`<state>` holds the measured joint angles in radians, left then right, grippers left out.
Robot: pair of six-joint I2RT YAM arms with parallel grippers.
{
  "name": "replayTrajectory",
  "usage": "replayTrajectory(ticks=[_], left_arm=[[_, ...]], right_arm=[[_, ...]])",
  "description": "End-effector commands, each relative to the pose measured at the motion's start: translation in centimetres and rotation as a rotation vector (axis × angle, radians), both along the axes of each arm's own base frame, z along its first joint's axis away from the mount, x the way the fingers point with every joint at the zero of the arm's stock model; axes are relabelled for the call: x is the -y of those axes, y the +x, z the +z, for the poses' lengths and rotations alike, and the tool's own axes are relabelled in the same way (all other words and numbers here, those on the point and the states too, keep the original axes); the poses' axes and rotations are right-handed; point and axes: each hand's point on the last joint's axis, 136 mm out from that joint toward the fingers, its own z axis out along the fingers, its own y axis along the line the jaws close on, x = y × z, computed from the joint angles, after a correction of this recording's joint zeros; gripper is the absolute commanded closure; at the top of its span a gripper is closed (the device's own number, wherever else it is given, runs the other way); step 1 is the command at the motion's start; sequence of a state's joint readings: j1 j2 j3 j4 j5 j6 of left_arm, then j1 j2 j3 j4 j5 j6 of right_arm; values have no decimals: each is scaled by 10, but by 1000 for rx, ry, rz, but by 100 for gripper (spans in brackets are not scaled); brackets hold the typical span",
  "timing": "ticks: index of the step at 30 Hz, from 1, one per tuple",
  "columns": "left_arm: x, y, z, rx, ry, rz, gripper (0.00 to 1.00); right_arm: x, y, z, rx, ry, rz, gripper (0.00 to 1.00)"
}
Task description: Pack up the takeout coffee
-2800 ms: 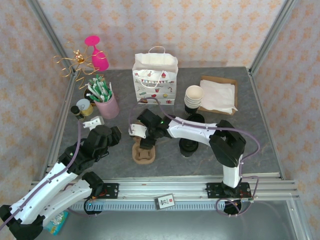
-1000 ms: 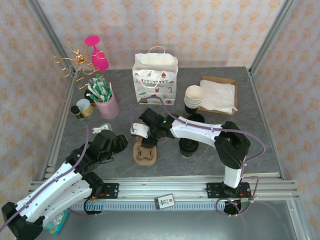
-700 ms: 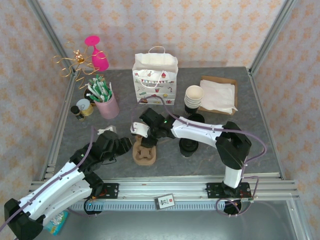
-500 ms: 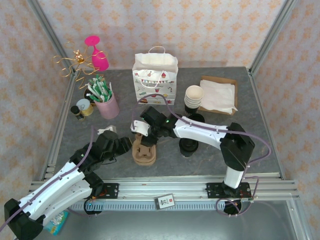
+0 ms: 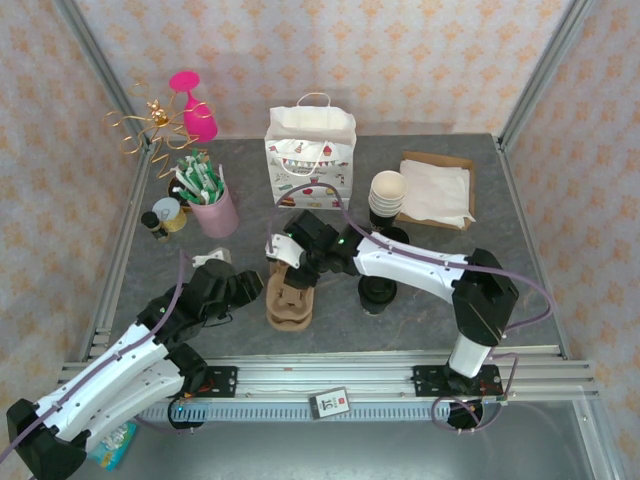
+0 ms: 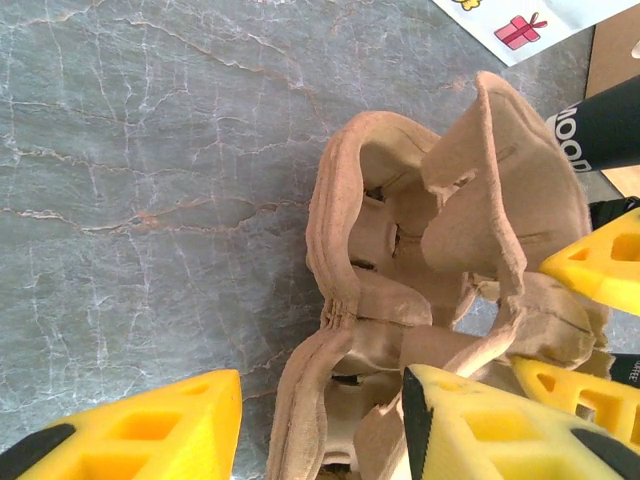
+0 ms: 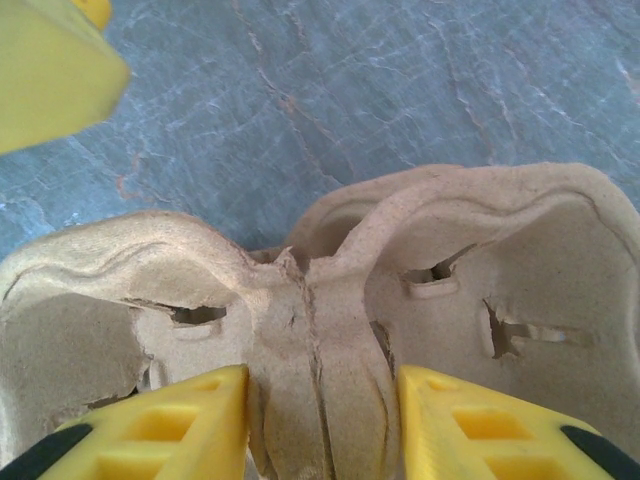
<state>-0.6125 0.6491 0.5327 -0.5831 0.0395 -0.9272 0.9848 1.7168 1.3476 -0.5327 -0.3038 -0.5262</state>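
From above, right claw (image 5: 296,272) closed on the middle ridge of brown cup carrier (image 5: 288,306), left claw (image 5: 251,289) just beside it, takeout coffee (image 5: 377,291) standing on surface (image 5: 520,290) right of carrier, left wrist, claw half open, gripping nothing, right wrist, claw pinching that ridge.

Two desk-mounted arms, white shells and black joints, yellow-tipped.
Left arm (image 5: 115,365) and right arm (image 5: 405,265) look alike: glossy white link covers, matte black joint housings, and a thin lilac cable (image 5: 545,298) trailing loose along each in wide loops. A small green light (image 5: 340,240) glows on the right arm near its wrist. The bases (image 5: 470,382) are black with orange-red trim. Left gripper (image 6: 320,440) and right gripper (image 7: 322,425) carry blocky bright yellow fingers (image 6: 135,435), moulded with rows of square recesses, each ending in a black band at the near end.
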Motion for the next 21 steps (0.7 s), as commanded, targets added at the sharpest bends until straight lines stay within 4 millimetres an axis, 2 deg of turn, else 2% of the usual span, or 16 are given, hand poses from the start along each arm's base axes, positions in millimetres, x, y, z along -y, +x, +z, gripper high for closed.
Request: replayTrajectory(ticks=[1, 9, 14, 18, 21], left_arm=[[-8, 4, 12, 29, 11, 44, 52], [-11, 5, 14, 30, 21, 57, 52], [-14, 5, 16, 41, 23, 67, 52], [-12, 6, 17, 39, 24, 60, 52], [-12, 7, 18, 42, 28, 60, 52]], right_arm=[[14, 14, 11, 38, -15, -95, 59], [9, 36, -11, -5, -37, -172, 58], [4, 36, -20, -29, -50, -160, 54], [1, 41, -12, -14, -40, -177, 48], [-1, 46, 3, 16, -1, -199, 42]])
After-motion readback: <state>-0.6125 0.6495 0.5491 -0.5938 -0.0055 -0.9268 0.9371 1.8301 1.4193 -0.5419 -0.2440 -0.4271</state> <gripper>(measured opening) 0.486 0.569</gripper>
